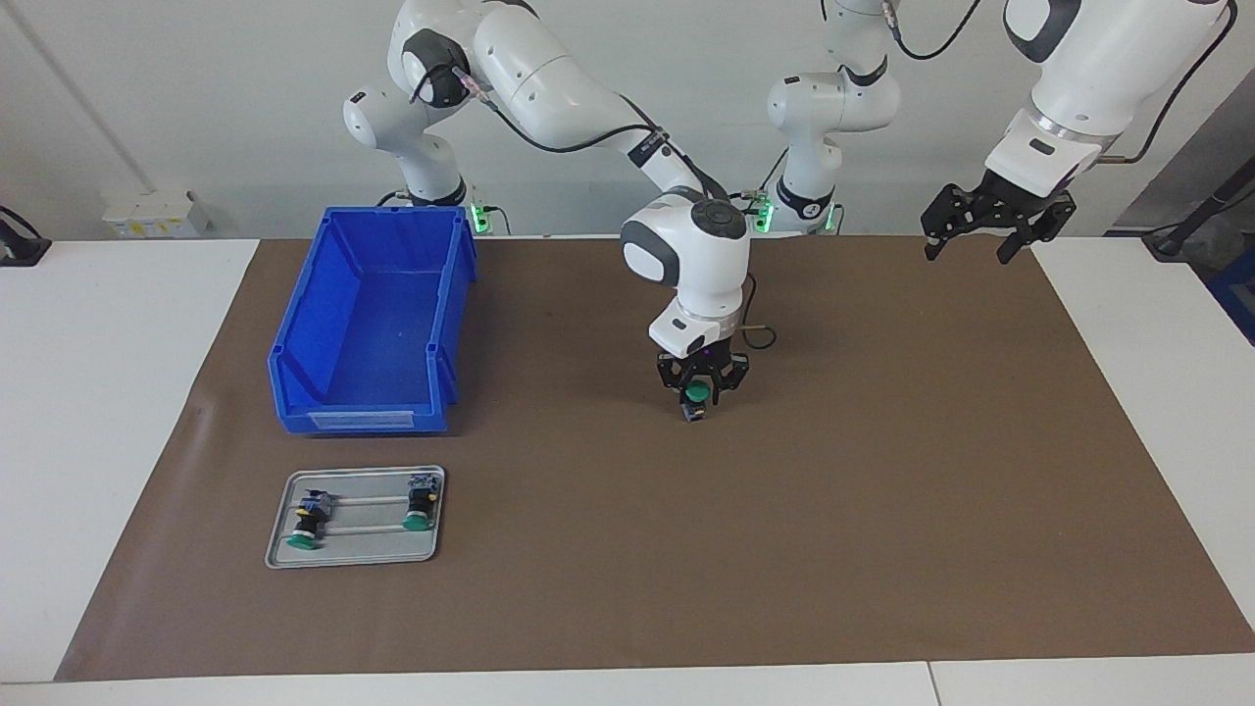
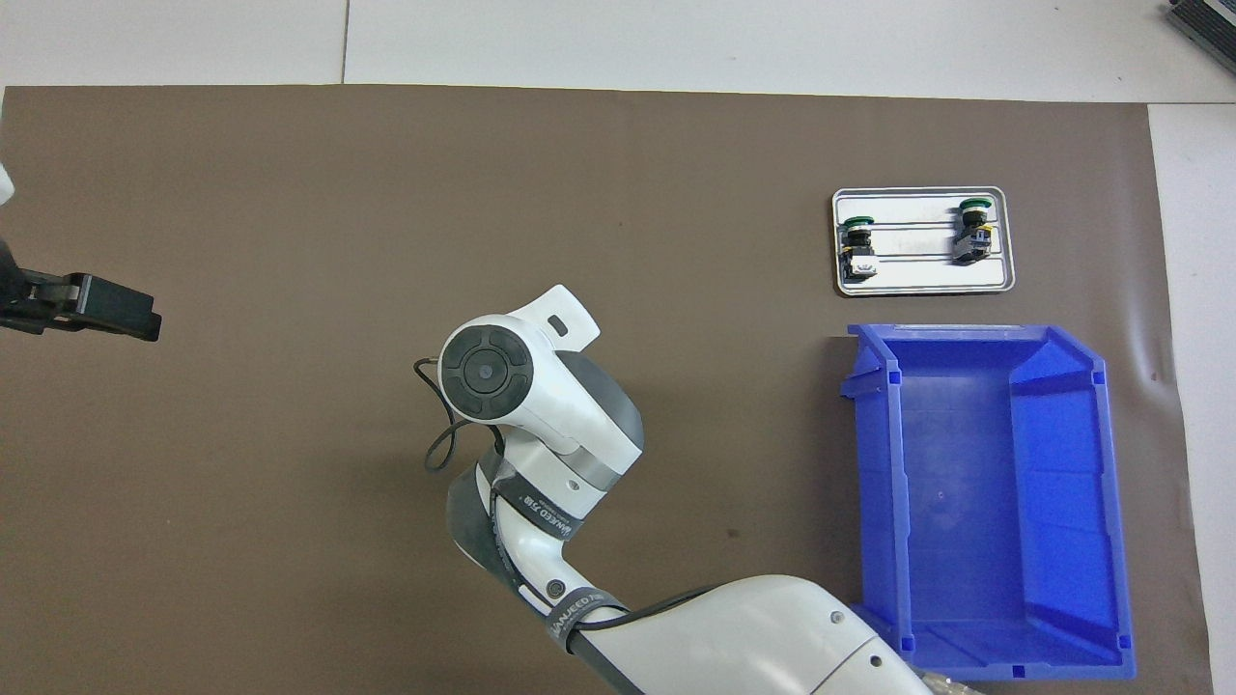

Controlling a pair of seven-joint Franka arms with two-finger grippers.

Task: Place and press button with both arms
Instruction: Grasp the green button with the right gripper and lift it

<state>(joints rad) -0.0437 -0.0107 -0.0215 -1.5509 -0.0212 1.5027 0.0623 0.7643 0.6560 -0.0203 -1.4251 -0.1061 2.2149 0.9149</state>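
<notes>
In the facing view, the right gripper (image 1: 697, 391) is low over the middle of the brown mat (image 1: 882, 471), and its fingers are closing around the button (image 1: 696, 397), which stands upright with the green cap on top and its base on the mat. The left gripper (image 1: 983, 227) hangs high over the mat's edge at the left arm's end, fingers spread apart and holding nothing; this arm waits. Two more buttons (image 1: 306, 525) (image 1: 420, 508) lie on a metal tray (image 1: 353, 559), farther from the robots than the blue bin (image 1: 363, 324).

In the overhead view, the right arm (image 2: 521, 405) covers the button. The left gripper's tip (image 2: 106, 309) shows at the edge. The tray (image 2: 922, 285) sits just beside the bin (image 2: 985, 502).
</notes>
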